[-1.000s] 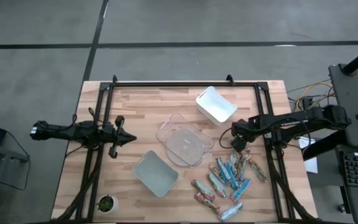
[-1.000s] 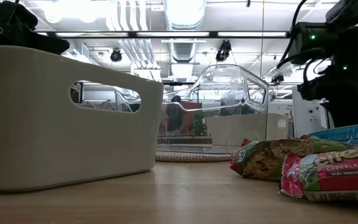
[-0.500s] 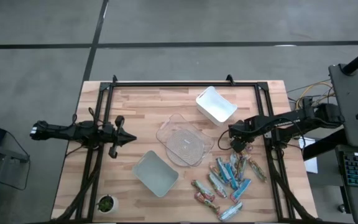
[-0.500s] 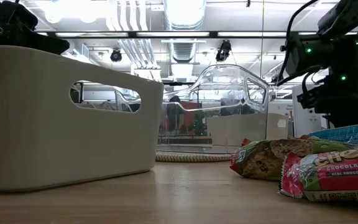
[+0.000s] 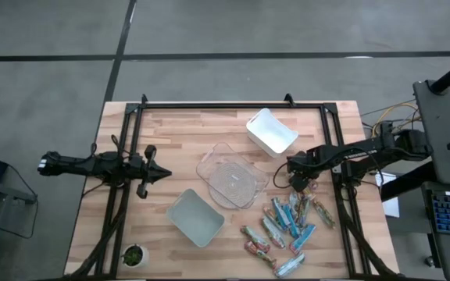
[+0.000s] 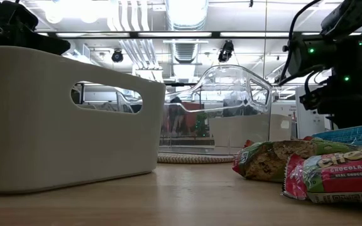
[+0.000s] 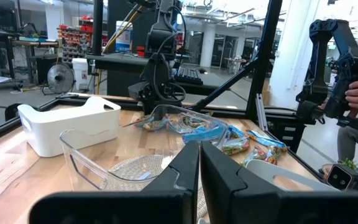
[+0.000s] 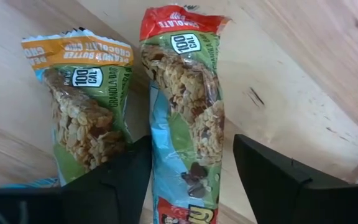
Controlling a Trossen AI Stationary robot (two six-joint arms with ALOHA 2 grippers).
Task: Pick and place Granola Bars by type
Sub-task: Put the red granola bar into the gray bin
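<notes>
The right gripper point(image 5: 297, 181) is low over the far end of the pile of Granola Bars point(image 5: 291, 222) on the right half of the table point(image 5: 178, 125), just right of the clear bin point(image 5: 231, 176). In the right wrist view its two dark fingers point(image 8: 114, 186) stand apart on either side of a red-capped bar point(image 8: 185, 112), one on each long edge, not visibly pressing the wrapper. That bar lies flat on the wood, its long axis running straight out between the fingers, its red end pointing away from the gripper. Just beside it lies an orange-capped bar point(image 8: 82, 102), nearly parallel but splayed slightly outward, its orange end also pointing away. In the high view the rest of the pile spreads from the gripper toward the near edge, most bars lying with their long axes roughly far to near, a few near ones slanted. The white bin point(image 5: 272, 130) sits at the far side, and the pale bin point(image 5: 195, 218) sits near, left of the pile. The left gripper point(image 5: 156, 173) waits at the table's left edge, its fingers pressed together, well apart from the bars.
</notes>
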